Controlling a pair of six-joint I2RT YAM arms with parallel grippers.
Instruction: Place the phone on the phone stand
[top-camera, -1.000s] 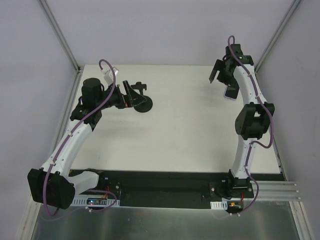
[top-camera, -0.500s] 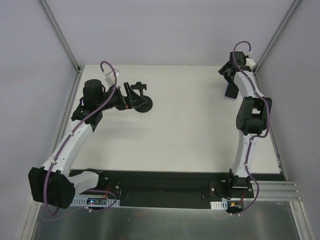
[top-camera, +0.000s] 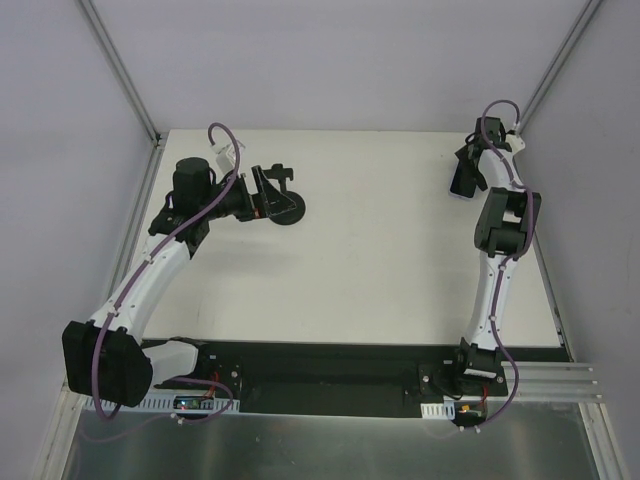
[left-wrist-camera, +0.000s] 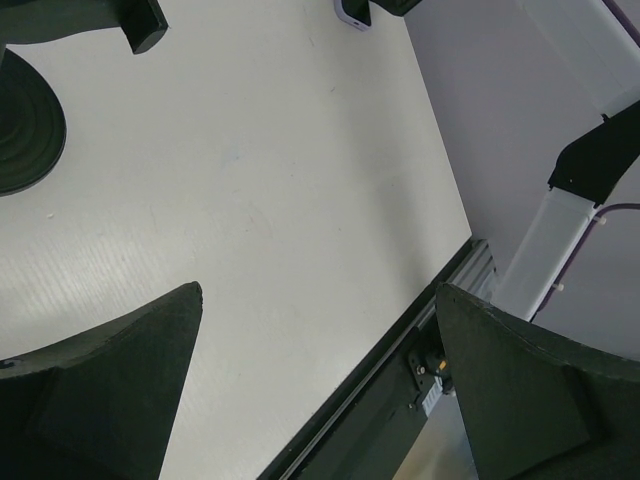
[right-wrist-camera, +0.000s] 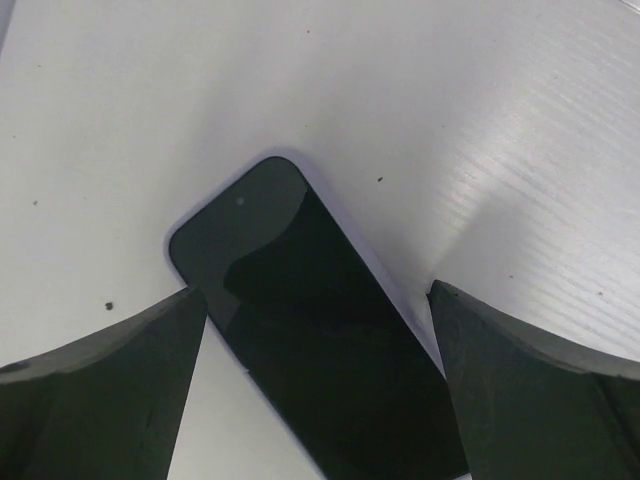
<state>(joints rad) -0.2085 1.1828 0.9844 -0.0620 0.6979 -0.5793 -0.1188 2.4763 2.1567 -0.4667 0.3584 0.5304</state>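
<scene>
Your right end effector (right-wrist-camera: 318, 292) is over the phone (right-wrist-camera: 310, 340), jaws spread wide and nothing clamped between them. In the right wrist view, one dark finger (right-wrist-camera: 110, 380) sits on each side of the handset. The phone lies flat on the white surface (top-camera: 380, 260) with its dark screen up, its pale edge showing along the rim and a rounded corner pointing away from the camera. I can't tell whether the fingers touch the phone's edges.

From overhead, the phone is in the far right corner of the surface, close to the right edge. Your right arm stretches out along that edge and partly covers it.

Over on the other side, the phone stand (top-camera: 283, 208) is on the far left part of the surface, near the far edge and well apart from the phone. Its round black base sits flat, with the forked bracket rising above it.

Your left end effector (left-wrist-camera: 318, 290) is just beside the stand, also fully released and holding nothing. Its wrist camera shows bare surface between the two fingers. The stand's disc base is off at the left edge of that view and the bracket is up in the top left corner, so the stand is not between the jaws. The phone peeks in at the top of that same view.

The phone is not on the stand.
</scene>
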